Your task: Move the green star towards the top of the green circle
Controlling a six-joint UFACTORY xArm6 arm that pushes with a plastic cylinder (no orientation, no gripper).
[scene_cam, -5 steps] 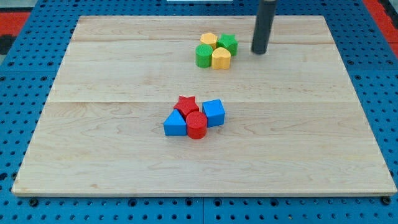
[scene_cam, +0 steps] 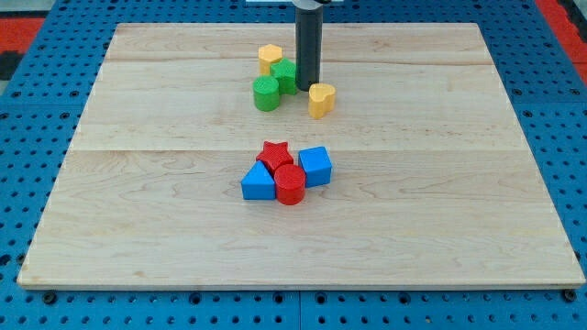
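Note:
The green star (scene_cam: 284,75) sits near the view's top centre, touching the upper right of the green circle (scene_cam: 267,93). My tip (scene_cam: 306,87) stands right against the star's right side, between it and the yellow heart (scene_cam: 321,99). A yellow hexagon (scene_cam: 270,59) lies just above and left of the star.
A second cluster lies mid-board: red star (scene_cam: 274,154), blue cube (scene_cam: 315,166), blue triangle (scene_cam: 258,181) and red cylinder (scene_cam: 290,184), all touching. The wooden board (scene_cam: 138,229) rests on a blue pegboard.
My tip has moved left from the right of the group into it. The green star, green circle and yellow hexagon shifted left; the yellow heart slid slightly down and now stands apart.

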